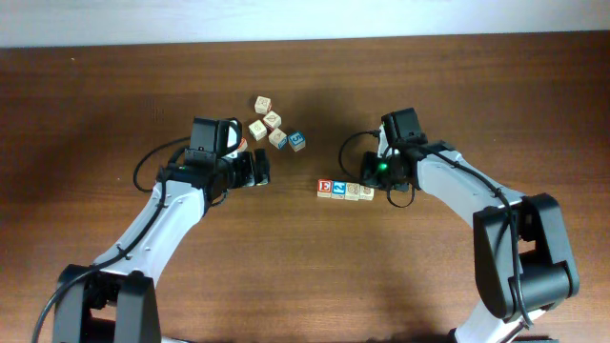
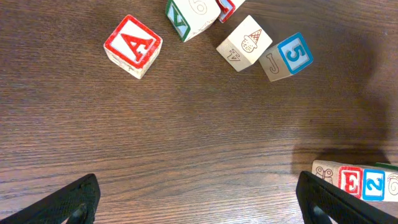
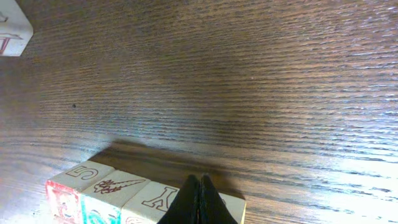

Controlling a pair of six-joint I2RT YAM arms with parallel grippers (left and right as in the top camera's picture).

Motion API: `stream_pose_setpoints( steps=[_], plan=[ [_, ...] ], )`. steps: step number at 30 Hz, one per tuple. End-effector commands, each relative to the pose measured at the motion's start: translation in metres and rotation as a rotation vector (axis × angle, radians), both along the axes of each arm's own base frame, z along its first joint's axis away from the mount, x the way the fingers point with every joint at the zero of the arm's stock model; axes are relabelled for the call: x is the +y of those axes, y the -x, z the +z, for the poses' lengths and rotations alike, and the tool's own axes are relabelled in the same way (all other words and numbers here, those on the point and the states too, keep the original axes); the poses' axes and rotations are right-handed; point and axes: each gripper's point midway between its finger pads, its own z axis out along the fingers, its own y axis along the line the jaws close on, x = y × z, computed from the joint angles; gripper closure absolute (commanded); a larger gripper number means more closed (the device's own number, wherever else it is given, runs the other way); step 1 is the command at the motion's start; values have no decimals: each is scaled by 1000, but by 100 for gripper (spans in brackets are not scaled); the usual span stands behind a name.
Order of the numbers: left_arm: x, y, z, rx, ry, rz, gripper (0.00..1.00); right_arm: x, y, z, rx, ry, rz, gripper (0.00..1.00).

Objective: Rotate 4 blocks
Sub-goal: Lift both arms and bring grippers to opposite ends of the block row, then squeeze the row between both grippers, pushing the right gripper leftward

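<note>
Row of four blocks [image 1: 344, 190] at centre; right end partly hidden under right gripper [image 3: 200, 202], fingers pressed together, contact unclear. Left wrist view crops the row. The left gripper [image 2: 196, 190] is spread wide, holding nothing. Behind, apart: loose cubes [image 1: 274, 128].

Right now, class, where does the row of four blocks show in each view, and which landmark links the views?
Overhead: the row lies right of centre, one end at the right pincer.
Left wrist: bottom right corner, partly cut off.
Right wrist: bottom edge, left of centre, with the shut right pincer over its right end.
Shared landmark: the E block, printed red, at the row's end away from the pincer.
</note>
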Motion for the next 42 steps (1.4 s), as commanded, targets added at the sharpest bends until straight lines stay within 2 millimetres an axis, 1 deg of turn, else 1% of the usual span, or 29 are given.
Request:
stream_pose_setpoints(
  steps=[1, 7, 8, 9, 11, 12, 13, 14, 15, 16, 17, 18, 19, 20, 21, 22, 24, 25, 26, 27, 28, 29, 30, 31, 34, 35, 36, 40, 42],
  plan=[
    [-2, -2, 6, -17, 1, -8, 1, 7, 6, -3, 7, -6, 43, 96],
    [-2, -2, 6, -17, 1, -8, 1, 7, 6, -3, 8, -5, 43, 96],
    [-2, -2, 6, -17, 1, -8, 1, 6, 4, -2, 1, -6, 39, 96],
    [-2, -2, 6, -17, 1, -8, 1, 3, -3, 5, -20, -12, 26, 92],
    [-2, -3, 6, -18, 1, -8, 1, -13, -29, 47, -108, -30, -23, 92],
    [-3, -4, 7, -27, 3, -8, 1, -23, -35, 74, -139, -34, -49, 91],
    [-3, -5, 8, -32, 4, -8, 1, -37, -29, 111, -163, -77, -39, 91],
    [-3, -5, 8, -32, 5, -8, 1, -44, -16, 126, -154, -132, -7, 91],
    [-3, -6, 8, -36, 6, -8, 1, -53, 2, 123, -95, -156, 25, 92],
    [-5, -5, 8, -29, 14, -14, 0, -65, 20, 111, -26, -155, 53, 96],
    [-15, -2, 9, -22, 56, -45, 30, -70, 35, 95, 24, -146, 82, 96],
    [-28, 1, 9, -1, 100, -7, 90, -69, 42, 79, 42, -149, 87, 96],
    [-43, 0, 8, -8, 117, -30, 100, -68, 45, 70, 45, -158, 88, 96],
    [-67, 4, 4, 6, 181, -103, 100, -65, 48, 60, 59, -177, 90, 96],
    [-89, 8, -7, 43, 248, -169, 100, -64, 48, 54, 72, -182, 90, 96],
    [-99, 11, -20, 92, 297, -208, 100, -65, 45, 54, 59, -180, 90, 96],
    [-119, 5, -21, 158, 370, -370, 100, -65, 41, 54, 44, -180, 91, 96],
    [-118, 1, -25, 247, 302, -441, 100, -63, 41, 56, 40, -195, 96, 96],
    [-113, -15, -22, 271, 244, -430, 100, -63, 41, 56, 40, -195, 96, 96],
    [-109, -19, -18, 256, 253, -438, 100, -63, 41, 55, 41, -194, 95, 96],
    [-118, -8, -18, 265, 320, -530, 100, -57, 34, 55, 17, -233, 108, 96],
    [-123, -4, -20, 268, 343, -561, 100, -52, 31, 56, 8, -273, 119, 96],
    [-127, 1, -35, 301, 351, -581, 100, -44, 30, 49, 25, -329, 128, 96],
    [-127, 3, -46, 322, 350, -584, 100, -44, 31, 42, 48, -333, 126, 96],
    [-127, 9, -56, 327, 344, -620, 100, -41, 41, 18, 63, -351, 128, 96],
    [-126, 11, -63, 339, 346, -618, 100, -40, 44, 12, 65, -359, 120, 96],
    [-126, 13, -68, 352, 347, -614, 100, -40, 45, 11, 65, -359, 120, 96],
    [-146, 23, -66, 390, 381, -605, 100, -41, 43, 11, 59, -358, 118, 96],
    [-146, 22, -67, 403, 380, -576, 100, -41, 43, 11, 60, -358, 118, 96]
  ],
)
